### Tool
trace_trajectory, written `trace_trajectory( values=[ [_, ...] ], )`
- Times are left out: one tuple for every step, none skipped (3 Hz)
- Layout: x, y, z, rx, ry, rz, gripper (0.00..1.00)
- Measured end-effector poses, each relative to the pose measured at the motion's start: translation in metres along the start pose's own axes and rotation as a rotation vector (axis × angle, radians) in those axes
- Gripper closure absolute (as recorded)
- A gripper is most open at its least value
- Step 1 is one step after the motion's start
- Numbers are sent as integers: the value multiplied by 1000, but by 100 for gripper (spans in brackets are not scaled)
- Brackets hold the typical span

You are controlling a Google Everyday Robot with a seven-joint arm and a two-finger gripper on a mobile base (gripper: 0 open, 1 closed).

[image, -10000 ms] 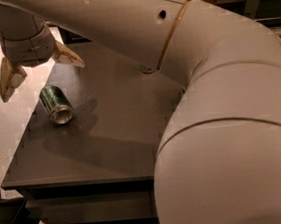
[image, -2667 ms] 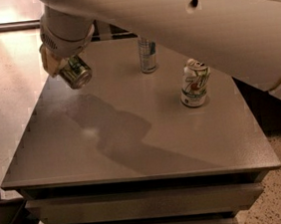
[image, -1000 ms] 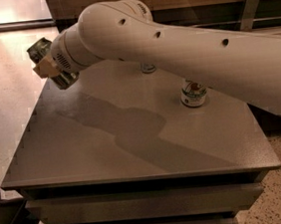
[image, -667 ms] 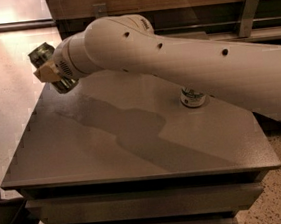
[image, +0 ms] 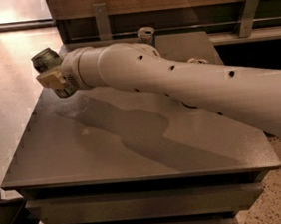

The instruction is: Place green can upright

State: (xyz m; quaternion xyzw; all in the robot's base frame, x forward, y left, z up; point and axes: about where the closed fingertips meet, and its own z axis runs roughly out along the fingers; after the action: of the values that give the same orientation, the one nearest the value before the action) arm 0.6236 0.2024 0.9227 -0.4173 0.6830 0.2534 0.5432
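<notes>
The green can (image: 48,61) is dark green and shiny with a silver end. It is held tilted in my gripper (image: 54,78), above the far left corner of the grey table (image: 109,152). The tan fingers (image: 51,79) are shut on the can's middle, and the can's lower part shows below them. The can is off the table surface. My white arm reaches in from the right across the table.
The top of a slim can (image: 146,34) shows behind my arm at the table's back edge. The rim of another can (image: 197,61) peeks over the arm at the right. A wooden wall with metal brackets stands behind the table. Floor lies to the left.
Ten seconds ago the can lay on its side on the table. Since then my gripper took it and lifted it. Over the last second it has stayed near the far left corner.
</notes>
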Motion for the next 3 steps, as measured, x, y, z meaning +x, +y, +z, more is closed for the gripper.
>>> trace_trajectory(
  values=[
    [5,-1,-2,1,-76,-15,100],
    [12,-1,-3,2,-120,-15,100],
    [18,-1,-4,4,-144,-6,100]
  ],
)
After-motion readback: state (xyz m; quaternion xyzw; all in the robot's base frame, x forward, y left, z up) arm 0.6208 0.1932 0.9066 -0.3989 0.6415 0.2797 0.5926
